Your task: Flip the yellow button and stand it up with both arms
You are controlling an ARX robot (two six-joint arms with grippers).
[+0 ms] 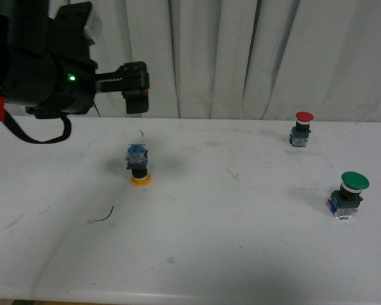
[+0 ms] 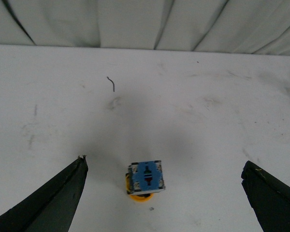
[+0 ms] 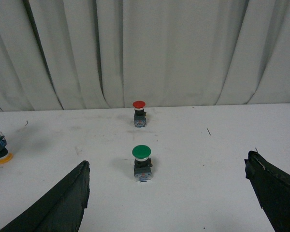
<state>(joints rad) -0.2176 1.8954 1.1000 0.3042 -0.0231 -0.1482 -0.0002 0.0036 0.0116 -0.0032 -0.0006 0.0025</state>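
Observation:
The yellow button (image 1: 138, 166) rests upside down on the white table (image 1: 228, 241), its yellow cap flat on the surface and its blue contact block facing up. In the left wrist view the yellow button (image 2: 146, 178) lies between the spread black fingers, nearer one of them, with clear gaps on both sides. My left gripper (image 2: 164, 163) is open and hangs above and behind the button in the front view (image 1: 137, 89). My right gripper (image 3: 166, 161) is also open and empty. Its wrist view catches the yellow button (image 3: 0, 147) far off at the frame's edge. The right arm is outside the front view.
A green-capped button (image 1: 350, 194) stands upright at the right, with a red-capped button (image 1: 301, 129) behind it; both also show in the right wrist view (image 3: 141, 162) (image 3: 139, 112). A thin wire scrap (image 1: 101, 216) lies near the yellow button. Grey curtains (image 1: 241, 57) close off the back.

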